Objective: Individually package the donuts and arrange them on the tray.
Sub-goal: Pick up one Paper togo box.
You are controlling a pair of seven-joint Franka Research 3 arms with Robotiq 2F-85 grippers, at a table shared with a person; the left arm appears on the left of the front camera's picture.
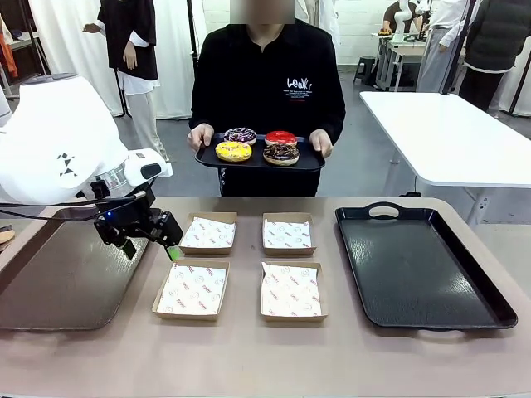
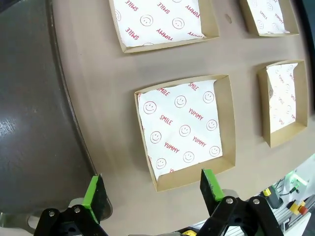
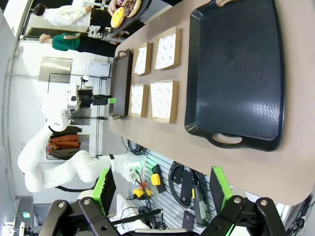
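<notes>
My left pincer (image 1: 152, 249) hung low over the table (image 1: 249, 356), well to the left of the large black tray (image 1: 423, 265), with the four paper-lined boxes between us. Its jaws stood wide and held nothing. In my left wrist view the left pincer (image 2: 152, 189) looked down on one of those boxes (image 2: 184, 130), whose near edge lay between my green pads (image 2: 96, 194). A grey tray (image 1: 58, 282) lay on the side of me away from the large black tray.

The boxes sat in a square just left of the large black tray: the far-left box (image 1: 208, 233), the far-right box (image 1: 287, 234), the near-left box (image 1: 192, 289) and the near-right box (image 1: 292, 290). All four held only their printed paper.

The donuts were off the table, beyond the large black tray's far left corner, on a small black tray (image 1: 307, 162) that a person held with both hands (image 1: 200, 137). The yellow donut (image 1: 233, 151) and the chocolate donut (image 1: 281, 154) sat on the side nearer the large black tray, with the purple sprinkled donut (image 1: 241, 134) and the red donut (image 1: 280, 138) behind them.

My right pincer (image 3: 162, 189) was also spread wide and empty, looking toward the large black tray (image 3: 236, 73) from off the table's edge.
</notes>
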